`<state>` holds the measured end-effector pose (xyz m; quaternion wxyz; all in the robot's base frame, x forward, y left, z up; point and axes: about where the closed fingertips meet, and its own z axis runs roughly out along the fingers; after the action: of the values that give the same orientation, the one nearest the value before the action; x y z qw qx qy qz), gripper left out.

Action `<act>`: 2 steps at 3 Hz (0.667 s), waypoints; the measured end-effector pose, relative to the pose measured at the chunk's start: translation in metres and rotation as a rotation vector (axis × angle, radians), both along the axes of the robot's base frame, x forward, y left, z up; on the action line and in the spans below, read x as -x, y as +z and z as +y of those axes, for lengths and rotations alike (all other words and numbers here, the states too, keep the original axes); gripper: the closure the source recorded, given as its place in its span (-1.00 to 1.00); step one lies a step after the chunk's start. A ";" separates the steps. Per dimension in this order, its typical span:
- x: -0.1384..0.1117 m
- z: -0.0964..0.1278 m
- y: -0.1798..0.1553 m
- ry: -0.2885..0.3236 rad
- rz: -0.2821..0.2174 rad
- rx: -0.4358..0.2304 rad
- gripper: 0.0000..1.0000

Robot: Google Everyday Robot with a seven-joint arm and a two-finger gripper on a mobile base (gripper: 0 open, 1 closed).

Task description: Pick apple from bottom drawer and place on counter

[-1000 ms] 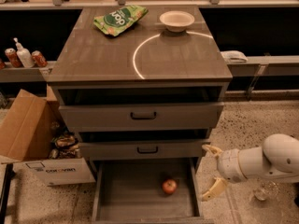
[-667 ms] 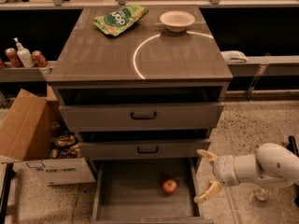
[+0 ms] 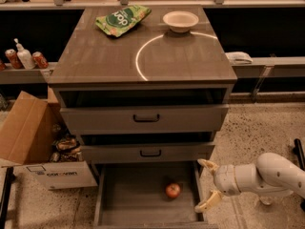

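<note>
Pincer (image 3: 206, 185) hangs with fingers (image 3: 208, 165) spread apart, empty, at the right wall of the bottom drawer (image 3: 128, 199). Near its left, the apple (image 3: 173, 190) rests on the drawer floor, with bare floor open farther left.

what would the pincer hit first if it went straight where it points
Likely the apple in the bottom drawer: the open pincer, right of it, points left. Height unclear, so the drawer's right wall may come first.

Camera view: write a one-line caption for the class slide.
Open gripper hovers at the right edge of the bottom drawer; inside lies the apple, not yet on the counter.
</note>
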<state>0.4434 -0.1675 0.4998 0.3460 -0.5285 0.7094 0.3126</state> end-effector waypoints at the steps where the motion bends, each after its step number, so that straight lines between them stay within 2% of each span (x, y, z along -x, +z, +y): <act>1: -0.003 -0.003 -0.033 0.000 0.035 0.011 -1.00; 2: -0.004 -0.007 -0.083 -0.009 0.067 0.021 -1.00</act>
<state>0.4470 -0.1750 0.4170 0.3177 -0.5182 0.7261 0.3213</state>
